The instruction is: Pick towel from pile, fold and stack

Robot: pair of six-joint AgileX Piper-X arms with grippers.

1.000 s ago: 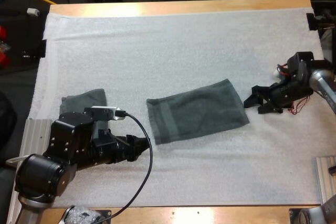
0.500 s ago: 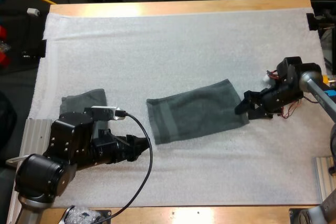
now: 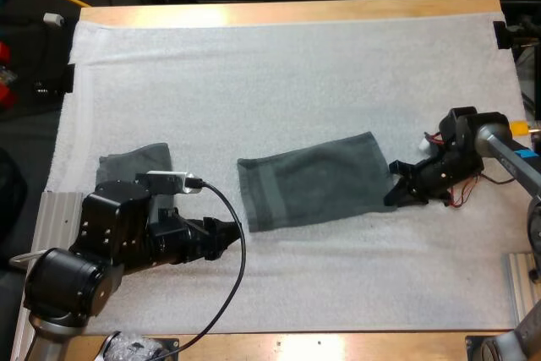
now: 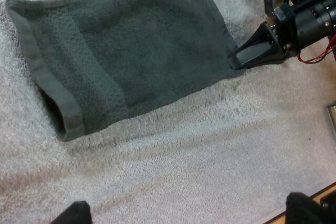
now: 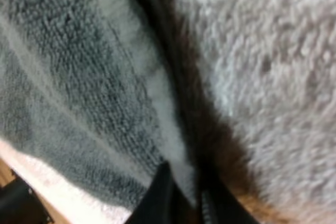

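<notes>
A dark grey-green towel [image 3: 314, 178] lies flat and folded near the middle of the white mat [image 3: 279, 73]. My right gripper [image 3: 396, 184] sits low at the towel's right edge, shut on that edge. In the right wrist view the towel's hem [image 5: 157, 98] runs between the near fingers of the right gripper [image 5: 184, 184]. The left wrist view looks over the towel [image 4: 126, 51] with the right gripper [image 4: 247, 56] at its far corner. My left gripper [image 3: 226, 237] hovers open just left of the towel's near left corner, holding nothing. A second towel [image 3: 135, 161] lies behind the left arm, partly hidden.
The wooden table's rim [image 3: 287, 11] borders the mat at the far side. Ribbed metal plates lie at the near left [image 3: 57, 209] and the near right [image 3: 524, 281]. A black clamp [image 3: 504, 33] sits at the mat's far right corner.
My right gripper has moved left and down onto the towel's right edge and closed on it. The left arm and both towels have stayed where they were.
</notes>
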